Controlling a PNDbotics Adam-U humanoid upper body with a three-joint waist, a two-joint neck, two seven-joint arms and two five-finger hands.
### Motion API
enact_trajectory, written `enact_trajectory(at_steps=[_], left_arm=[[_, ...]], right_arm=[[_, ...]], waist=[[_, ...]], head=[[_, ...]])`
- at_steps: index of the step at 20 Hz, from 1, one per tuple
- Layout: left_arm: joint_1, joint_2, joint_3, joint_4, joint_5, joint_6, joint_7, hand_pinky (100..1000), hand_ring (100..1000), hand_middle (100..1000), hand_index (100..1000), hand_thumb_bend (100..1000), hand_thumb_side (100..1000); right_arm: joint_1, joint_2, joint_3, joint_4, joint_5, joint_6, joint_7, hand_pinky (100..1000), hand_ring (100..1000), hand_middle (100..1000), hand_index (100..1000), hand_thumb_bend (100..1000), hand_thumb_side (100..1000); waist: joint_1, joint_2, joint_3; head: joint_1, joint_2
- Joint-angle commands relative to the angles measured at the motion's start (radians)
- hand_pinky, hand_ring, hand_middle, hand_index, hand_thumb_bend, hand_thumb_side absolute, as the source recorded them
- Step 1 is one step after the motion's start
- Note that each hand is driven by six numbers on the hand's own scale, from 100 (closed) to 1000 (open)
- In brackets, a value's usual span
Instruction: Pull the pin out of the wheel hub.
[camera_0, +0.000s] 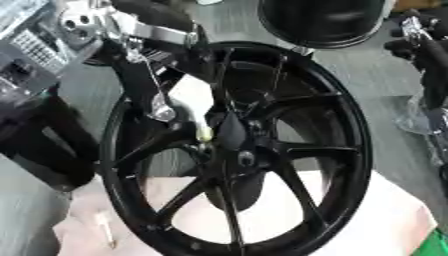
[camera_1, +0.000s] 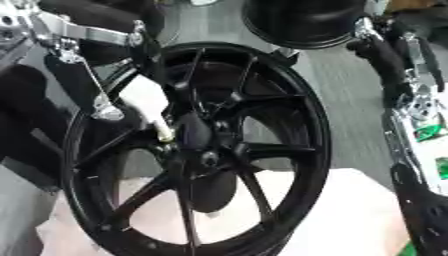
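Wheel: a large black spoked alloy wheel (camera_0: 341, 135) stands tilted in the middle of both views, its lower rim over a pale pinkish sheet (camera_0: 385, 220), with grey floor beyond.
Hub: the dark wheel hub (camera_0: 245, 159) sits where the spokes meet, a little below the middle of the wheel.
Drum: a round black drum-like object (camera_0: 319, 22) lies beyond the top of the wheel, near its rim.
Left arm: the black and silver left arm (camera_0: 131, 22) enters from the upper left corner and crosses the wheel's upper left rim.
Left robot hand: the left robot hand (camera_0: 188, 100), with the pale white pin in it, reaches down between the spokes; its fingers close round the pin, whose tip is just left of the hub.
Right robot hand: the right robot hand (camera_1: 411, 95) shows along the right edge, apart from the wheel; it is open.
Pin: the pin's small pale yellowish tip (camera_0: 204, 134) shows below the left robot hand, just beside the hub; whether it is seated in the hub cannot be told.
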Motion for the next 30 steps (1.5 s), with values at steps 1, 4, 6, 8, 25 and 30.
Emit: enact_trajectory(at_steps=[1,4,6,8,25,30], left_arm=[[-0.010,0.057,0.082,-0.063,0.009,0.026,0.002,759,694,573,299,311,100],[0.012,0.102,0.148,-0.102,0.014,0.039,0.030,761,692,572,298,322,100],[0.023,0.118,0.167,-0.117,0.017,0.044,0.041,761,692,572,298,322,100],[0.027,0.123,0.172,-0.123,0.019,0.047,0.044,761,692,572,298,322,100],[0.393,0.361,0.470,0.156,-0.051,0.121,0.269,754,685,580,289,306,100],[0.551,0.371,0.524,0.169,-0.034,0.128,0.366,753,684,581,293,296,100]], right_arm=[[-0.012,-0.022,-0.007,-0.007,0.005,-0.002,0.000,803,648,607,721,100,511],[-0.010,-0.025,-0.009,-0.007,0.005,-0.002,-0.002,803,648,607,721,100,511],[-0.010,-0.026,-0.009,-0.007,0.005,-0.002,-0.003,803,648,607,721,100,511],[-0.010,-0.026,-0.009,-0.007,0.005,-0.002,-0.003,803,648,607,721,100,511],[-0.007,-0.051,-0.034,-0.011,0.000,-0.006,-0.029,803,648,607,720,100,509],[-0.012,-0.045,-0.031,-0.012,-0.001,-0.006,-0.026,803,648,607,720,100,508]], waist=[[-0.002,-0.025,0.004],[-0.001,-0.024,0.008],[0.000,-0.024,0.008],[0.000,-0.024,0.008],[-0.001,-0.008,0.041],[-0.001,-0.009,0.030]], head=[[-0.004,-0.007],[-0.007,-0.007],[-0.007,-0.007],[-0.007,-0.007],[-0.039,-0.040],[-0.029,-0.048]])
